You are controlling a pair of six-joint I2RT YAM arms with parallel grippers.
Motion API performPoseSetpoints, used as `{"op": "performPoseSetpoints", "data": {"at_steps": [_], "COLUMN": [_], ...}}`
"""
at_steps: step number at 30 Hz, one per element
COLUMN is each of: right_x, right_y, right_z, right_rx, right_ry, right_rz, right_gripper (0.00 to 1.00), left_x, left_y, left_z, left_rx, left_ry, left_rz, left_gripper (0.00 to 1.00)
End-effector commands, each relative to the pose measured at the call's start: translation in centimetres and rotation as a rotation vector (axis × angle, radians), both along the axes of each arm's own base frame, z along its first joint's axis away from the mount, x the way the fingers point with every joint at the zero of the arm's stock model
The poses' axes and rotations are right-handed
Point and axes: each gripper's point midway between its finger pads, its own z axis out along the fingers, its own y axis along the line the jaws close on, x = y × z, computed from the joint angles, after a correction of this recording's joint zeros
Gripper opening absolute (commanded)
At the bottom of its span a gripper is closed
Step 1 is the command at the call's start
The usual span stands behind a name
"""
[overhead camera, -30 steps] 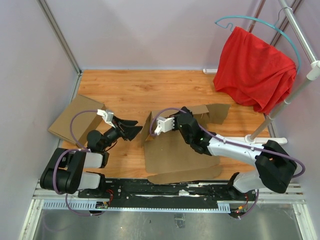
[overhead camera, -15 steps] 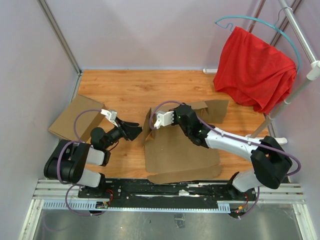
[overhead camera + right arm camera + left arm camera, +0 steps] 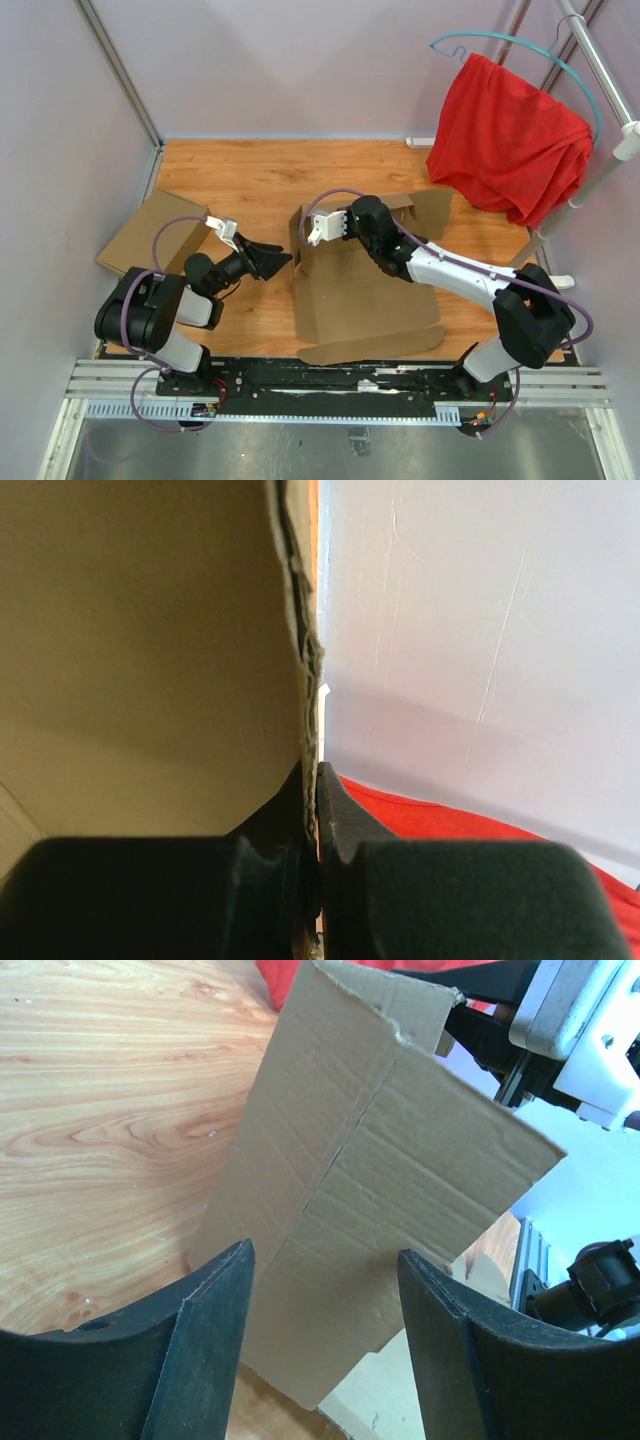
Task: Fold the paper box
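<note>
The paper box (image 3: 365, 300) lies mostly flat, brown, in the middle of the wooden floor. Its left flap (image 3: 297, 248) stands up, and it also shows in the left wrist view (image 3: 370, 1170). My left gripper (image 3: 275, 261) is open, with the jaws just left of that flap and not touching it; in the left wrist view (image 3: 325, 1252) the flap stands ahead between the fingers. My right gripper (image 3: 384, 217) is shut on the edge of the box's back flap (image 3: 425, 210). In the right wrist view (image 3: 312, 780) the thin cardboard edge (image 3: 300, 640) is pinched between the jaws.
A lighter tan cardboard box (image 3: 150, 235) lies at the left beside the left arm. A red cloth (image 3: 510, 140) hangs on a hanger from a metal rack (image 3: 565, 215) at the back right. Walls close the floor at the left and back.
My right gripper has moved towards the back with the back flap in it, and the box has shifted slightly. My left gripper has moved right, closer to the raised left flap.
</note>
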Motion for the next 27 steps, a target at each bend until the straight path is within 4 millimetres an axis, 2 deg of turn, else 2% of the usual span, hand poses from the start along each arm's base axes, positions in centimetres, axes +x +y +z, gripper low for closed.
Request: {"op": "performPoseSetpoints", "data": {"at_steps": [1,6,10,15,20,27], "right_x": [0.5,0.4,0.3,0.5,0.9,0.8], "right_y": [0.2,-0.3,-0.4,-0.2,0.2,-0.3], "right_z": [0.5,0.0,-0.1,-0.4,-0.6,-0.9], "right_rx": [0.0,-0.019,-0.028,-0.033,-0.045,-0.058], "right_ry": [-0.002,0.003,0.007,0.016,0.027,0.035], "right_rz": [0.014,0.006,0.002,0.005,0.007,-0.002], "right_gripper": [0.01,0.01,0.01,0.01,0.01,0.01], "left_x": [0.8,2.3,3.4,3.9,4.5,3.8], "left_y": [-0.2,1.2,3.1,4.9,4.0,2.7], "left_z": [1.3,-0.1,-1.4,0.5,1.2,1.3], "left_rx": [0.026,0.119,0.215,0.256,0.251,0.199], "left_ry": [-0.075,-0.031,0.043,-0.013,-0.018,-0.013], "left_rz": [0.005,0.109,0.23,0.34,0.297,0.216], "left_gripper": [0.64,0.64,0.64,0.64,0.65,0.65]}}
